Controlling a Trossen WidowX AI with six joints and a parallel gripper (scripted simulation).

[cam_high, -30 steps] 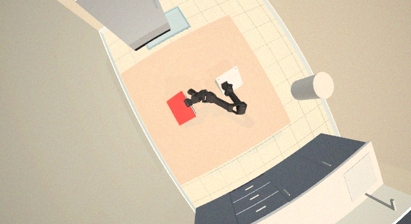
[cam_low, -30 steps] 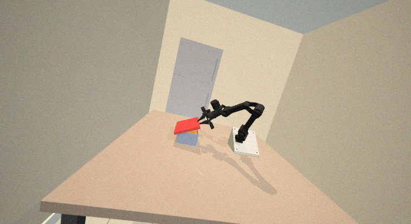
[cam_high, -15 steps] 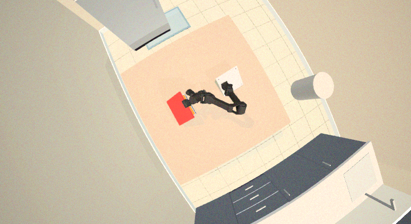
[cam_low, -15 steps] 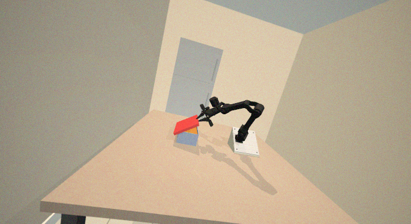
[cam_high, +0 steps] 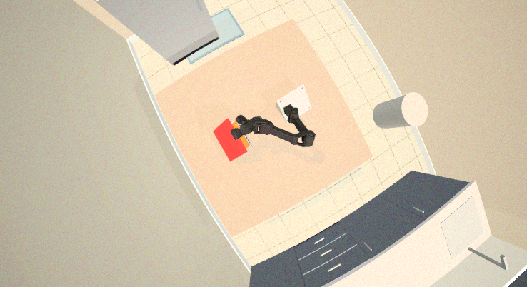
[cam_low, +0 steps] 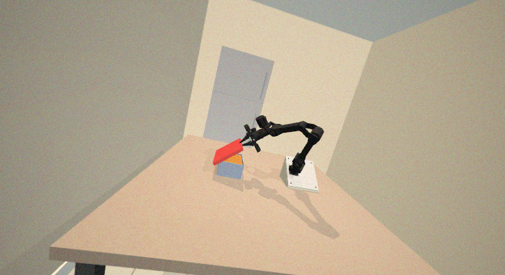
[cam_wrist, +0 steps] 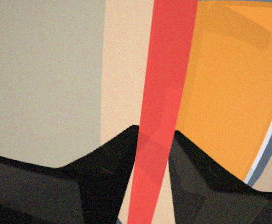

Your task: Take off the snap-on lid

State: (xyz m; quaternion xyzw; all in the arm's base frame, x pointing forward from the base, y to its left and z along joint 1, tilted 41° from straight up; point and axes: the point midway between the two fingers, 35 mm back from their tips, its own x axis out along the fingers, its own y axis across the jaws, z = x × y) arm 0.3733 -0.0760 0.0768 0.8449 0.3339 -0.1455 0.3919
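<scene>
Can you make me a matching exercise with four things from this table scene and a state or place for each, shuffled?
Things:
1. lid
2. box
3. tool
4. arm's base plate

States or places:
A. open on top, orange inside showing
B. shut on the edge of a red panel
C. white, flat on the table beside the box
D. tilted, one edge raised, the other low over the box

Pairs: 1-D, 2-A, 3-B, 4-C

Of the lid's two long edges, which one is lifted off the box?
The edge clamped in the gripper, on the arm's side. The red lid tilts, its far edge low against the blue box, exposing the orange interior.
</scene>
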